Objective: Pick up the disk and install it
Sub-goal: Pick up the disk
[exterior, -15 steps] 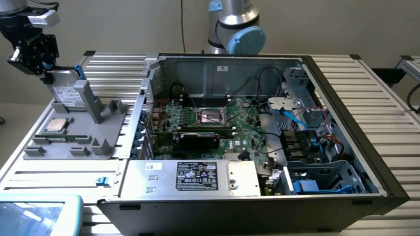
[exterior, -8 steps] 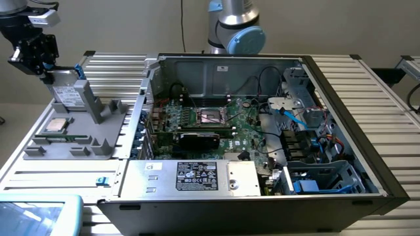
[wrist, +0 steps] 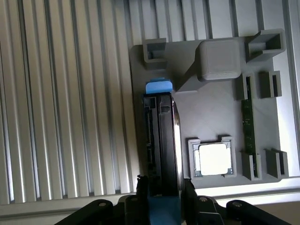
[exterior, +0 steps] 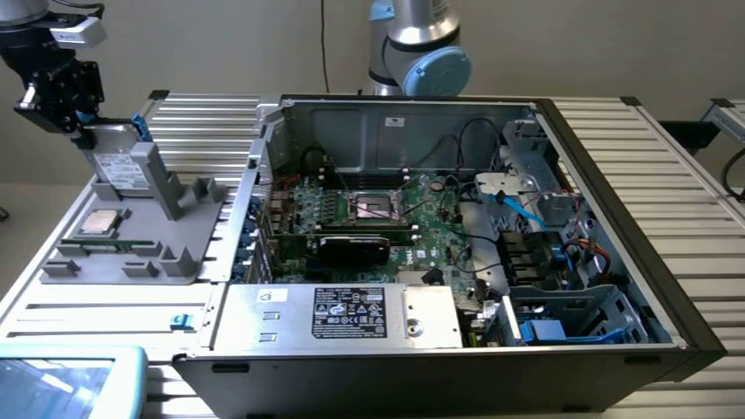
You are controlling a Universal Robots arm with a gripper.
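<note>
The disk (exterior: 114,166) is a grey metal drive with a white label and a blue bracket. It stands on edge at the back of the grey fixture tray (exterior: 117,262), against the tray's upright post, on the exterior view's left. My gripper (exterior: 84,133) comes down on it from above. In the wrist view the disk (wrist: 161,136) shows edge-on with a blue tab at its far end. My gripper (wrist: 164,185) is shut on it, one black finger pressed against each flat side. I cannot tell whether the disk has lifted off the tray.
A square silver processor chip (exterior: 103,223) and a green memory stick (exterior: 111,242) lie on the tray (wrist: 211,112). The open computer case (exterior: 466,218) fills the middle, with a drive cage (exterior: 582,319) at its front right holding a blue-bracketed unit (exterior: 543,332). A ribbed aluminium table lies around them.
</note>
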